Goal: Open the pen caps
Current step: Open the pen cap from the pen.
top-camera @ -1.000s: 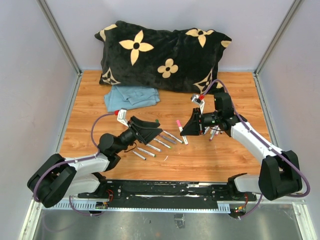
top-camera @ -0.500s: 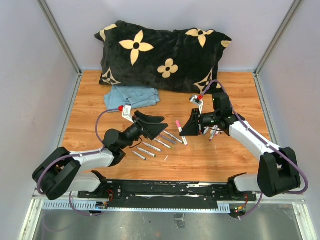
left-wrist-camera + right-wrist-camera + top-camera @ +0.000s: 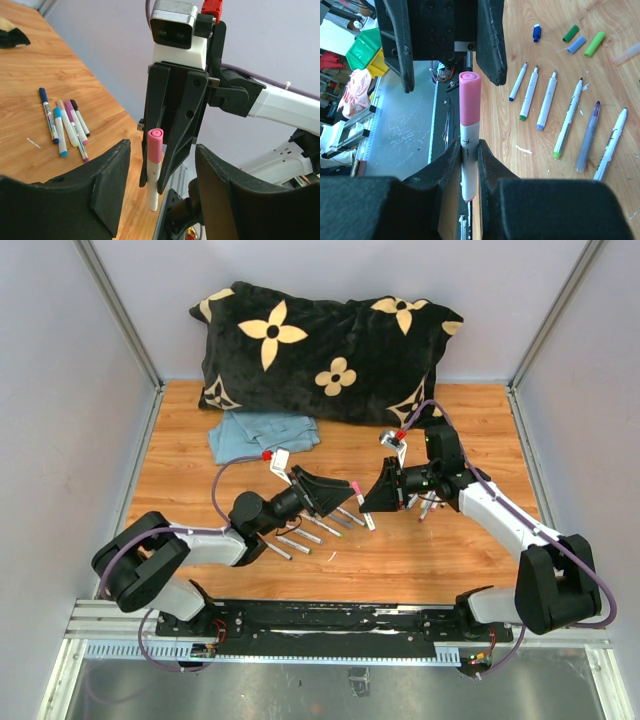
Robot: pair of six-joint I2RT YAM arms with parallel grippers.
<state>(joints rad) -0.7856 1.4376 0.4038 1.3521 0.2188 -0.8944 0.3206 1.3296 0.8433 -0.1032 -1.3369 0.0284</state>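
One pen (image 3: pixel 469 131) tight in right gripper (image 3: pixel 468 151)

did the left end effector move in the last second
Yes. Against the blue cloth, the left end effector has swung rightward, toward the pink-capped pen in the right end effector.

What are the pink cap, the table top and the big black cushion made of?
The pink cap of the pen: smooth plastic, most likely; even colour, soft sheen, moulded rim. The table top: wood or wood-look laminate; grain lines show, which one I cannot tell. The cushion: plush, velvety fabric; fuzzy, matt black with cream flowers.
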